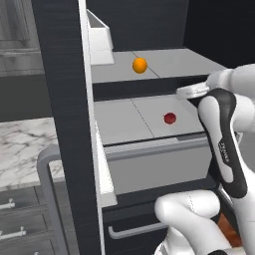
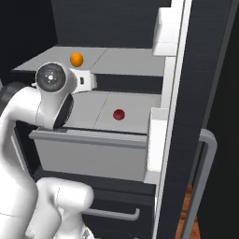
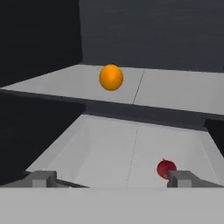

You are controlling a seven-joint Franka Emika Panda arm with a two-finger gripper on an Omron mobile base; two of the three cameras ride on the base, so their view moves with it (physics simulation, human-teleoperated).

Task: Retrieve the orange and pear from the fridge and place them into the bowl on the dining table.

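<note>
- Nearest me, the gripper (image 3: 112, 178) sits at the mouth of the open fridge (image 1: 64, 99), its two fingertips (image 3: 41, 178) spread wide with nothing between them
- Just past the right fingertip, a small red round object (image 3: 166, 168) lies on the lower shelf (image 3: 113, 153); it looks too small and too red to be the pear, so I would leave it alone
- Further in and one level up, the orange (image 3: 111, 77) rests on the upper shelf (image 3: 166, 89), left of the seam that runs down the shelf's middle, well apart from the walls
- It looks to me like a light, firm, smooth ball, so it is likely to roll away if nudged from one side and could slip if pinched above or below its widest part
- I would take it across the middle, one pad on each side, level with its centre, coming in from the front, since the gripper sits only a little higher than that shelf
- A moderate squeeze should do; the skin will give a little but will not break
</note>
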